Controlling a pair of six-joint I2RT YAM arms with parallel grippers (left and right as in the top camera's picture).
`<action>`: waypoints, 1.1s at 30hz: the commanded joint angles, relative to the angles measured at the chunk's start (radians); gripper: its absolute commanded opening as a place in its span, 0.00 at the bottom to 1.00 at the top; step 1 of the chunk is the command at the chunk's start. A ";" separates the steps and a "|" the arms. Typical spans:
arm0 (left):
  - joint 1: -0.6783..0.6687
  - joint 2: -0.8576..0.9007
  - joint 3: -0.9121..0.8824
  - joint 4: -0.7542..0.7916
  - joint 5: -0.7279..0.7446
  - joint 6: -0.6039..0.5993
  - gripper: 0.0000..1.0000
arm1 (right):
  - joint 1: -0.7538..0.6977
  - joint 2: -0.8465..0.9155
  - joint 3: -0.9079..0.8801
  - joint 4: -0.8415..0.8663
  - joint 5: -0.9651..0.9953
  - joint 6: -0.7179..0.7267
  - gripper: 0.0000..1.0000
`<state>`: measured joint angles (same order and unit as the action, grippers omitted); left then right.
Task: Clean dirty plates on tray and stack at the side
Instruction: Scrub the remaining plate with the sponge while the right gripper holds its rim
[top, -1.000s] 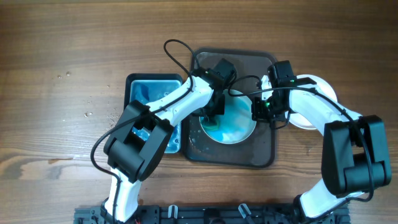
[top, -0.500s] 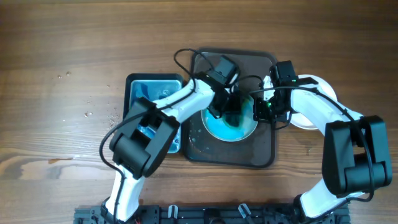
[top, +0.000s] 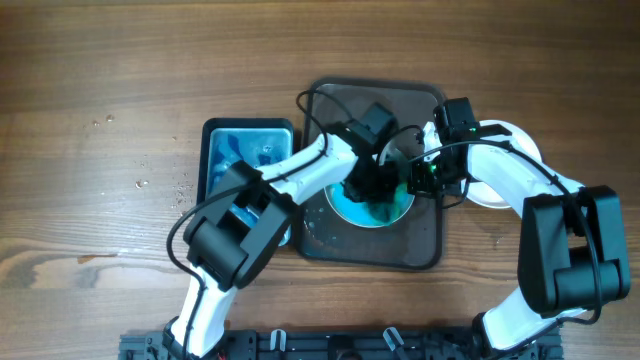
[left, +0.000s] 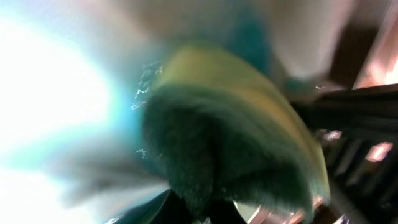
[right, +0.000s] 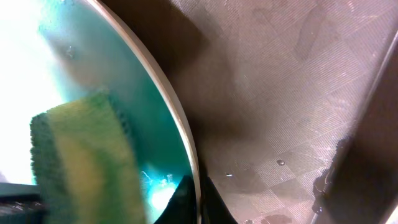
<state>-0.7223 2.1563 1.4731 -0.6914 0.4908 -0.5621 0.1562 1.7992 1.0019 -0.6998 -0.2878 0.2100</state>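
Note:
A white plate (top: 350, 207) smeared with blue lies in the dark brown tray (top: 345, 105). My left gripper (top: 372, 183) is shut on a green and yellow sponge (left: 236, 143), which presses on the plate's wet blue face. My right gripper (top: 418, 178) is shut on the plate's right rim (right: 168, 93), one jaw inside and one outside. The sponge (right: 87, 162) also shows at the left of the right wrist view, over the plate. Another white plate (top: 520, 135) lies on the table right of the tray, partly under my right arm.
A blue rectangular tub (top: 240, 150) with bluish water stands directly left of the tray. The tray's textured floor (right: 298, 93) is wet with droplets. A few water drops (top: 140, 185) lie on the wooden table at the left.
My left gripper has swept the sponge from the plate's left edge rightward to its right side. The right gripper has kept its hold on the rim without moving.

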 joint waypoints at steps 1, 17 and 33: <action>0.087 0.037 -0.022 -0.174 -0.242 0.035 0.04 | 0.003 0.043 -0.016 -0.009 0.063 -0.024 0.04; 0.177 0.002 -0.015 -0.083 -0.158 0.034 0.06 | 0.003 0.043 -0.016 -0.008 0.063 -0.024 0.04; -0.050 0.036 -0.015 0.131 -0.003 -0.099 0.04 | 0.003 0.043 -0.016 -0.017 0.063 -0.024 0.04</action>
<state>-0.7567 2.1548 1.4654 -0.5156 0.4381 -0.6342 0.1623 1.8000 1.0031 -0.7017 -0.2951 0.2104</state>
